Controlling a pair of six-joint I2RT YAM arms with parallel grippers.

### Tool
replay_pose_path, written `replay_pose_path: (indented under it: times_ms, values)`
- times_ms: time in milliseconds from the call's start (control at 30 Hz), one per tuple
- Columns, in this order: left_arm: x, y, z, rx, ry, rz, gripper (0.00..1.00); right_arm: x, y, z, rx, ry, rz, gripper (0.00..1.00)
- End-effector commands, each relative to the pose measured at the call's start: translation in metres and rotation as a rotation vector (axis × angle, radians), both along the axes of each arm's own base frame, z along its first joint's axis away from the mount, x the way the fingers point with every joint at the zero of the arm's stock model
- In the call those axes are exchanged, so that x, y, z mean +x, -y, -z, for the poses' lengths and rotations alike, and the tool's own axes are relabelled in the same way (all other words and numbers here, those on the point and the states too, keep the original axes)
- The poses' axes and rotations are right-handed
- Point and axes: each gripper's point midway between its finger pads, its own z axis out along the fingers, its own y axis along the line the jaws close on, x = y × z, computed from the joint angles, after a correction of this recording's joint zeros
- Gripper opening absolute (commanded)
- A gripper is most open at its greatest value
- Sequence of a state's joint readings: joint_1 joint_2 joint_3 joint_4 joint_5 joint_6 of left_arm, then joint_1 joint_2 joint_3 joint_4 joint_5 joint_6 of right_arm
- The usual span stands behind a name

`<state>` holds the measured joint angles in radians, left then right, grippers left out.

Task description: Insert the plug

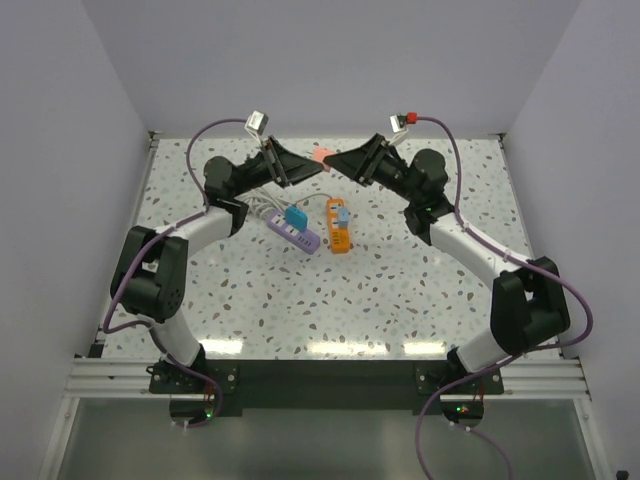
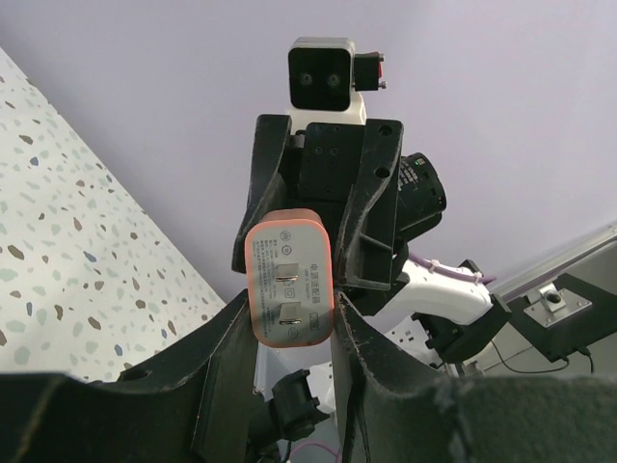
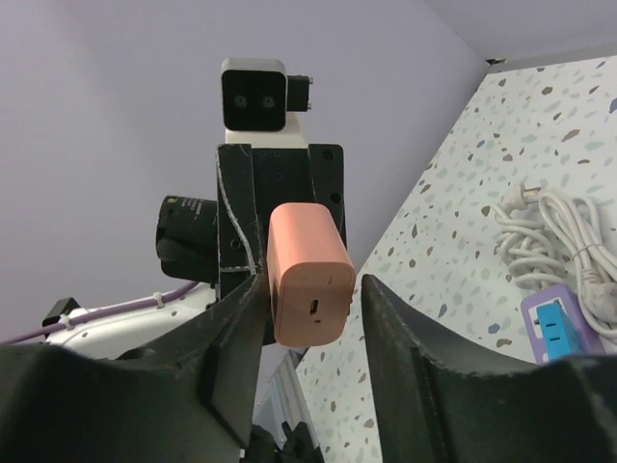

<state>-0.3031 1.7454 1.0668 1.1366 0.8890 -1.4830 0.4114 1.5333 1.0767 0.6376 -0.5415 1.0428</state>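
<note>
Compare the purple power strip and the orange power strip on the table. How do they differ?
The purple power strip lies slanted; the orange power strip points nearly straight away from the arm bases. A coiled white cable lies at the purple one's end; a thin white cable runs from the orange one's far end. Both carry a blue piece on top.

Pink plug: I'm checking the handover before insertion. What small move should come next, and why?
Probably close the right gripper firmly on the pink plug before the left gripper lets go. The left fingers press its sides, but its prongs face the left wrist. The right fingers flank it, grip unclear. The purple power strip lies below.
</note>
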Motion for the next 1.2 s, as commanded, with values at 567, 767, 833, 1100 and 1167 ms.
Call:
replay_pose_path:
  times_ms: [567,767,833,1100,1167]
  values:
    - [0.004,-0.009,0.022,0.069,-0.051,-0.011,0.95,0.017,0.035,-0.064,-0.172,0.157,0.186,0.00]
    - [0.018,-0.025,0.045,0.148,-0.060,-0.078,1.00,0.040,0.046,-0.035,-0.474,0.053,0.196,0.00]
    - [0.029,-0.027,0.061,0.249,-0.126,-0.107,1.00,0.049,0.050,-0.015,-0.567,0.003,0.197,0.00]
    - [0.063,-0.047,0.110,0.644,-0.051,-0.230,1.00,0.075,0.049,0.083,-0.814,-0.274,0.120,0.00]
    - [0.065,-0.049,0.119,0.703,-0.055,-0.234,1.00,0.079,0.049,0.089,-0.857,-0.292,0.124,0.00]
